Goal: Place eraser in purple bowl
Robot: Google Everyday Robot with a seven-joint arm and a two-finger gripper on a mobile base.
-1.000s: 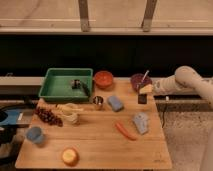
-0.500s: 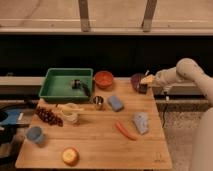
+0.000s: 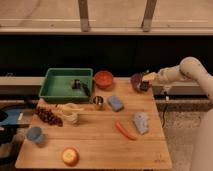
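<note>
Shut tight, the gripper is held at the far right of the table. A small dark block, taken to be the eraser, is seen pinched at its tips. Over the last second the gripper is raised a little higher just right of the purple bowl and carried a little to the left. It is now held at the bowl's right rim, with the eraser hanging at the rim and clear of the wood. Whether the eraser is fully above the bowl's hollow cannot be told, since the two dark shapes merge. The purple bowl is not shifted and is found just right of the orange bowl.

For the task, the pickup and lift are judged done and the carry nearly so. A small further move left over the hollow is called for, and then the fingers are to be parted. If the eraser is released too early, it could be dropped on the rim and lost off the table's right edge.
</note>
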